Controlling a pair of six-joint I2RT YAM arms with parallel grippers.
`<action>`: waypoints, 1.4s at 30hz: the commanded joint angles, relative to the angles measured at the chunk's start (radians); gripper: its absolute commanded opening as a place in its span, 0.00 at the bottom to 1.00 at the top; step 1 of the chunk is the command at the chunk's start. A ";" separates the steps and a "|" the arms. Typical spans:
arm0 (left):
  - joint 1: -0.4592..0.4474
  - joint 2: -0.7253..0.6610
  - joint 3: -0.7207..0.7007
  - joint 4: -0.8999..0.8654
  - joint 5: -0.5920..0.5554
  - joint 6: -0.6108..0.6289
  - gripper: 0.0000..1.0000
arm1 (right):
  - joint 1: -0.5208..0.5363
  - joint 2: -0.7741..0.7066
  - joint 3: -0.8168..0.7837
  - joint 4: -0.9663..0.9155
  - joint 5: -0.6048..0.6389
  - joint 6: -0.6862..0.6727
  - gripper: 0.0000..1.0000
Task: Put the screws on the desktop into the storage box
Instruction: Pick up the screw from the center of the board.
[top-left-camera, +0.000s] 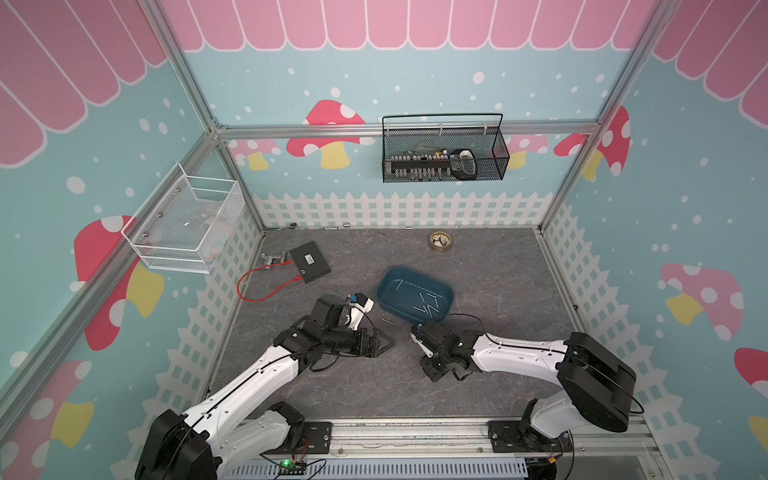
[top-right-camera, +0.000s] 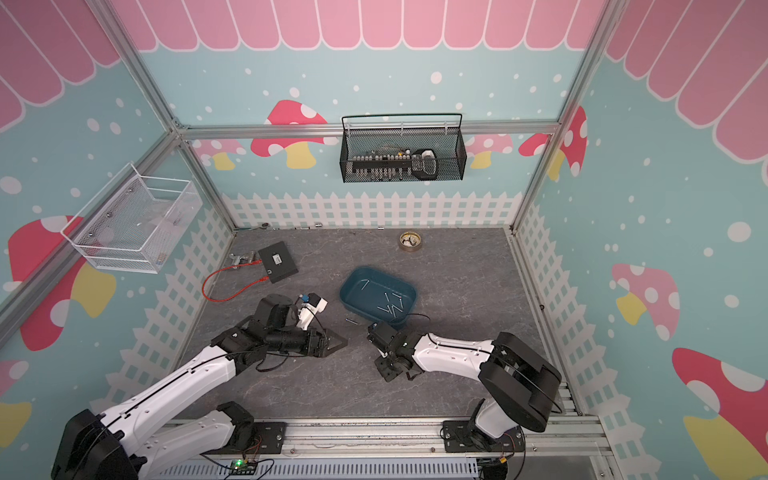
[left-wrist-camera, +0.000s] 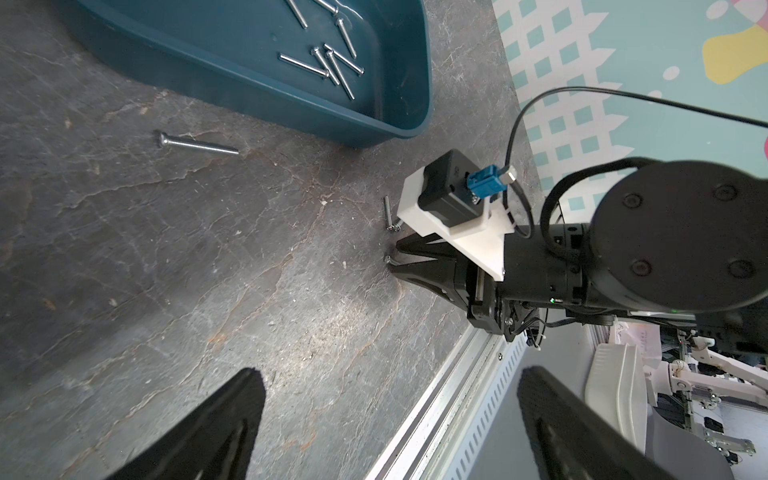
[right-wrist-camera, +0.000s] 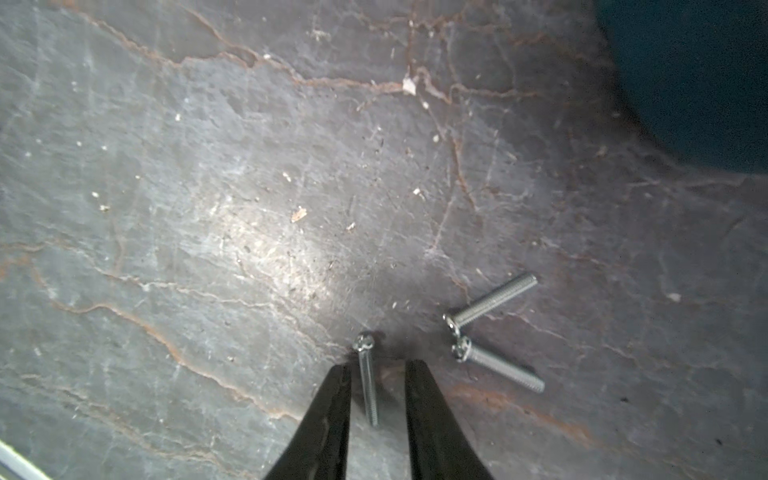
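The teal storage box (top-left-camera: 395, 309) (top-right-camera: 357, 305) (left-wrist-camera: 249, 95) stands mid-desktop (top-left-camera: 353, 382) with several silvery screws (top-left-camera: 428, 303) (left-wrist-camera: 332, 62) in it. One screw (top-left-camera: 388, 321) (top-right-camera: 351, 321) (left-wrist-camera: 197, 144) lies alone in front of its left end. My right gripper (right-wrist-camera: 377, 365) (left-wrist-camera: 390, 262) is down at the desktop near the box's front corner. Its fingers are narrowly apart around a screw (right-wrist-camera: 368, 382), with a gap still showing on one side. Two more screws (right-wrist-camera: 492, 299) (right-wrist-camera: 498, 370) lie just beside it. My left gripper (top-left-camera: 384, 340) (left-wrist-camera: 392, 374) hovers wide open and holds nothing.
A black flat box (top-left-camera: 309, 262) with a red cable (top-left-camera: 266, 286) sits at the back left. A tape roll (top-left-camera: 440, 241) lies at the back. A black mesh basket (top-left-camera: 444, 153) and a white wire basket (top-left-camera: 187, 224) hang on the walls. A metal rail (top-left-camera: 407, 436) runs along the front.
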 joint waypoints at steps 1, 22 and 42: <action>-0.007 -0.011 -0.011 0.024 -0.013 -0.002 0.99 | 0.016 0.021 0.027 -0.030 0.033 -0.005 0.26; -0.009 -0.009 -0.015 0.029 -0.024 -0.005 0.99 | 0.072 0.032 0.087 -0.083 0.060 -0.006 0.03; -0.008 0.003 -0.012 0.031 -0.048 -0.018 0.99 | -0.119 -0.039 0.284 -0.048 0.033 -0.180 0.00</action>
